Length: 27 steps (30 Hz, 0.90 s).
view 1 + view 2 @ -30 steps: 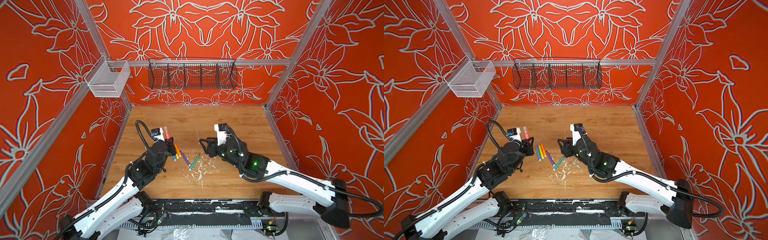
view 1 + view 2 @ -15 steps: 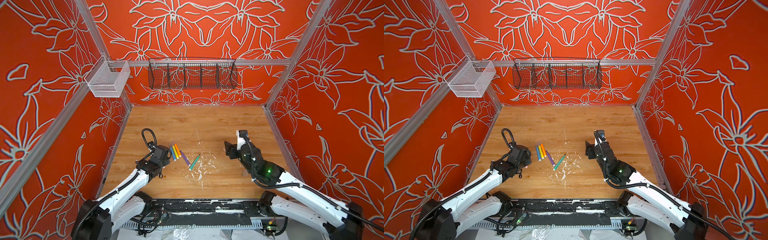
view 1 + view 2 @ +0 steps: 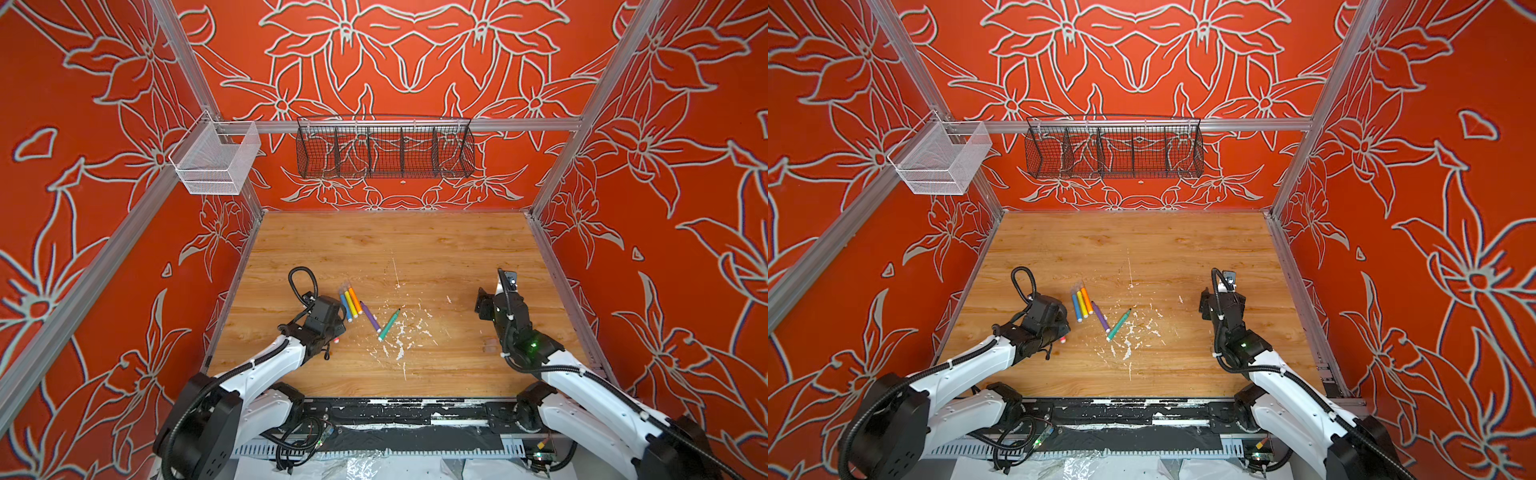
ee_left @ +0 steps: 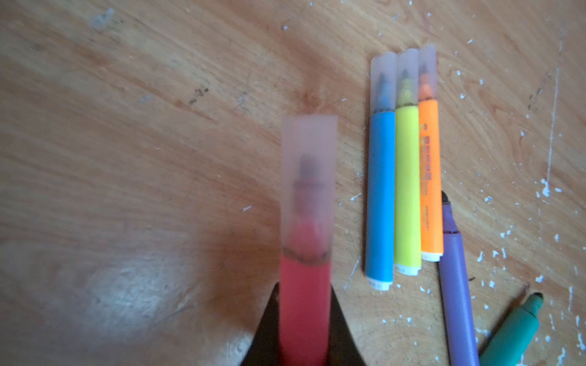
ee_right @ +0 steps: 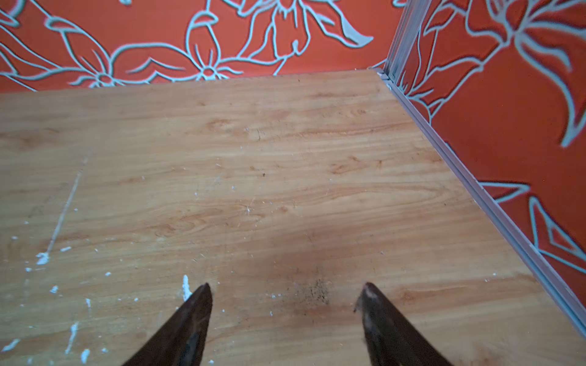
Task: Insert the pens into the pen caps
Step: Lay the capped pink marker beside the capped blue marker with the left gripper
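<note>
Left wrist view showed the left gripper [image 4: 303, 290] clamped on the capped pink pen [image 4: 304, 275], presumably to lay it beside the three capped pens [image 4: 407, 177], while the right gripper [image 5: 285, 293] gaped empty.

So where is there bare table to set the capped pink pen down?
Bare: the table's far half, from the pens to the back wall; the wood between the blue pen and the left wall; the stretch from the right gripper to the right wall's rail. Crowded: mid-table, with the yellow pen, orange pen, purple pen, green pen and white flecks.
</note>
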{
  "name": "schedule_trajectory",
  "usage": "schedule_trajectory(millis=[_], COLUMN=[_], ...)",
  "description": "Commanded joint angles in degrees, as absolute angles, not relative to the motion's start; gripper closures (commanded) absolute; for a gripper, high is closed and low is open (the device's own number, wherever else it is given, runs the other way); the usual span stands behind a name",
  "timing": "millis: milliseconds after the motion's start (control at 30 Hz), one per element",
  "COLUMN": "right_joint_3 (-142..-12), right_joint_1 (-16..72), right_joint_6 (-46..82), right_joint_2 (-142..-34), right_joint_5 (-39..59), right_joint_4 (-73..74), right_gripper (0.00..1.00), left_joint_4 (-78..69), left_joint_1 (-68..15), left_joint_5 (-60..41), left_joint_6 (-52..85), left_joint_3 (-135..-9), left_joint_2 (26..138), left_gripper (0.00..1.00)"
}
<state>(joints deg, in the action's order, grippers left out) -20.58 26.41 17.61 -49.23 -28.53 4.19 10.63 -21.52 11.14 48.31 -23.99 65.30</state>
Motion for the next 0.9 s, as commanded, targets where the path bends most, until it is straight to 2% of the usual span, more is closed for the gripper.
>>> schedule_trajectory(millis=[0,200,600,700,733,867], right_joint_3=[-20.2,-19.2,-18.8,-18.6,-18.5,-18.5], right_joint_1=[26.1,26.1,26.1,26.1,26.1,26.1], right_joint_6=[18.7,18.8,19.1,19.2,19.2,19.3], right_joint_2=[-49.1,-48.5,-47.5,-46.9,-46.8,-47.0], right_joint_5=[-27.3,-26.0,-24.6,-24.7,-24.7,-24.8], right_joint_4=[8.3,9.1,8.3,8.2,8.2,8.3], right_gripper=[0.25,0.25,0.25,0.24,0.24,0.24], left_joint_4=[6.0,1.3,5.8,8.5,9.1,8.7], left_joint_1=[-19.6,-14.9,-8.5,-7.3,-7.3,-7.3], left_joint_5=[9.5,4.1,-10.1,-10.6,-10.3,-11.2], left_joint_6=[47.2,45.6,42.7,42.3,42.2,41.9], left_joint_3=[-26.0,-28.0,-37.3,-38.4,-38.7,-38.8], left_joint_2=[68.9,76.1,92.7,94.0,94.1,94.2], left_gripper=[1.0,1.0,1.0,1.0,0.99,0.84])
